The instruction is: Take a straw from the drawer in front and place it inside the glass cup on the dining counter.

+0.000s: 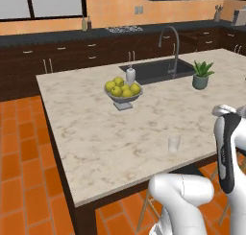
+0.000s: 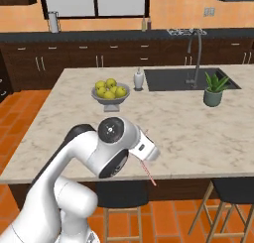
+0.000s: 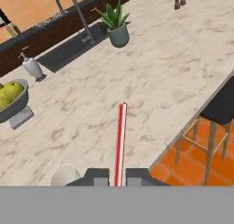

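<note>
We are in a kitchen with orange walls and an orange tiled floor, working at the dining counter (image 1: 96,133), a big island with a cream marbled top on a dark wood base.

In the hand view our gripper (image 3: 117,176) has its two dark tips pressed together on the straw (image 3: 120,141), which runs straight out ahead of them over the marble. That end-on hold makes sense to us: the free length can go into a cup tip first. In the right base view the straw (image 2: 148,173) slants down and away from the hand near the front edge of the island.

The glass cup (image 1: 174,144) stands upright on the marble near that same edge, apart from everything else, so there is room to come in from above. A pale round rim at the lower left of the hand view is probably this cup, though we cannot be sure.

Further out sit a bowl of lemons (image 1: 123,91), a soap bottle (image 1: 130,76), a potted plant (image 1: 201,76) and the sink (image 1: 158,70). Stools (image 3: 215,122) stand under the edge.

We judge the straw is fetched and must be carried over the cup.
</note>
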Controlling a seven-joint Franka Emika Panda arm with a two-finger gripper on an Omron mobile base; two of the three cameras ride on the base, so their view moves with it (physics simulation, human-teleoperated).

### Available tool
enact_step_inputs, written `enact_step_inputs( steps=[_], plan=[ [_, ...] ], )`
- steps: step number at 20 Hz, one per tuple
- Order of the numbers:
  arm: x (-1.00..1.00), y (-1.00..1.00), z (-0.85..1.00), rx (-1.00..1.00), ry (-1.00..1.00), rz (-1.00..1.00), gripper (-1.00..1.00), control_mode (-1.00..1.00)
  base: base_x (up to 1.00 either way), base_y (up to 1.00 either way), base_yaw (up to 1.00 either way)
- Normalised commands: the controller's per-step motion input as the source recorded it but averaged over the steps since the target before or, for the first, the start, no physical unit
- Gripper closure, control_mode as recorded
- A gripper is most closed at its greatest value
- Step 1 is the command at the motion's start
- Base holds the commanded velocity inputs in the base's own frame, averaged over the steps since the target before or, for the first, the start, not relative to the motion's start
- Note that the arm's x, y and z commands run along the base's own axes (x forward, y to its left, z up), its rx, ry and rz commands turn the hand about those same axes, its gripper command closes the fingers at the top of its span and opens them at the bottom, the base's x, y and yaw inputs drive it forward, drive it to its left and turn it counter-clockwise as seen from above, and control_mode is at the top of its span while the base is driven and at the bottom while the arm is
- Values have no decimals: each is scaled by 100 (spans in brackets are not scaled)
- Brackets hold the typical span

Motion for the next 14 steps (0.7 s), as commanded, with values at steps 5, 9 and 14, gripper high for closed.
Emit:
enact_step_inputs(
  steps=[5,9,14],
  plan=[
    [50,1,3,17,-21,18,100,-100,0,0,0],
    [31,11,21,20,-23,24,100,-100,0,0,0],
    [6,35,25,15,-6,15,100,-100,0,0,0]
  ],
)
